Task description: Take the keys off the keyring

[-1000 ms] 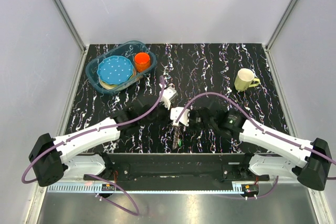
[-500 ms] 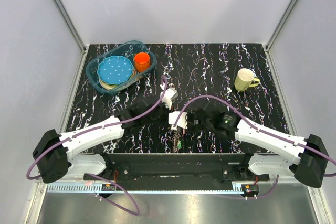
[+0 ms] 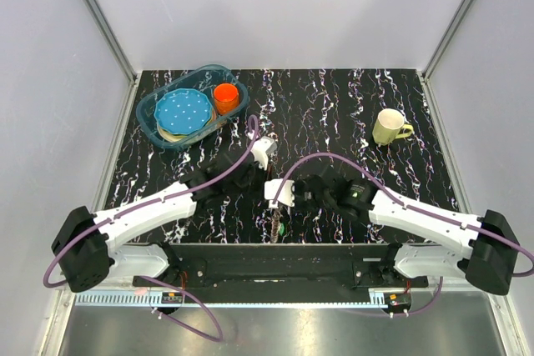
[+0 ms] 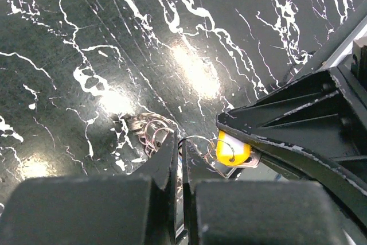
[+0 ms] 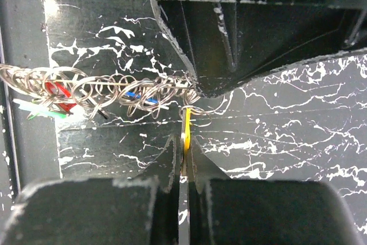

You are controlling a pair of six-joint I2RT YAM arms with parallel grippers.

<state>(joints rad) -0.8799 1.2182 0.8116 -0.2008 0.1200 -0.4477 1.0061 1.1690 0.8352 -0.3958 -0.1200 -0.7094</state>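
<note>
The keyring bunch is a chain of thin wire loops with small red, green and blue pieces, stretched out to the left in the right wrist view. In the top view it hangs near the table's front edge. My right gripper is shut on a flat yellow-headed key at the chain's end. My left gripper is shut on a thin wire loop next to that yellow key. The two grippers meet tip to tip, left and right. No silvery key blades show clearly.
A clear blue basket holding a blue dotted plate and an orange cup stands at the back left. A cream mug stands at the back right. The table's metal front edge lies just in front of the chain.
Both grippers have moved down slightly, and the hanging bunch has come down with them. Both grips are unchanged.
</note>
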